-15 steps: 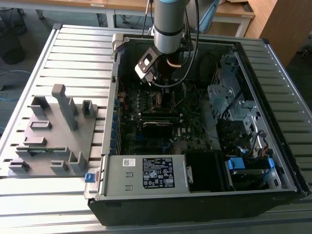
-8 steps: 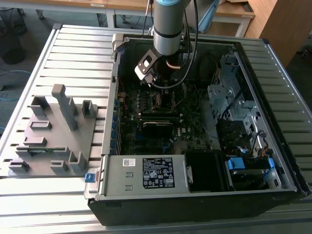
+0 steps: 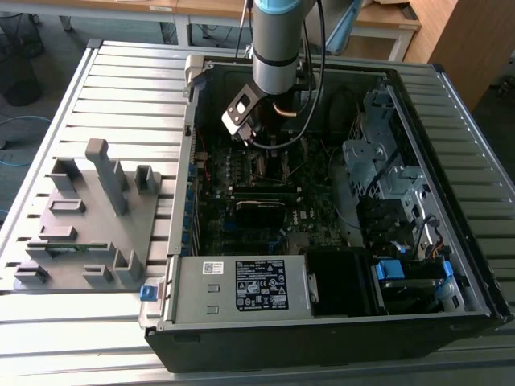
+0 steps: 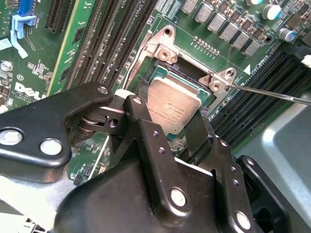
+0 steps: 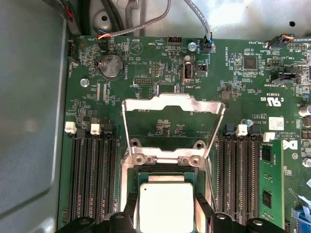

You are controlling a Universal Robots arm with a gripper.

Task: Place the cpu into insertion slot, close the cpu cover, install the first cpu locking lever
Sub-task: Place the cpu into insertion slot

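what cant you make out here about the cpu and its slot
- Second wrist view: the pincer, shut on the cpu, covers the chip's near side, so whether it sits fully in the insertion slot cannot be told.
- Second wrist view: the locking lever runs out of frame.
- First wrist view: the picture's edge cuts off part of the cpu.
- Exterior view: the arm hides cpu and slot.

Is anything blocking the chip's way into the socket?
Nothing visible: the silvery hinged cover frame stands open, clear of the metal-rimmed square socket; the black gripper holds the silver-grey square chip at it.
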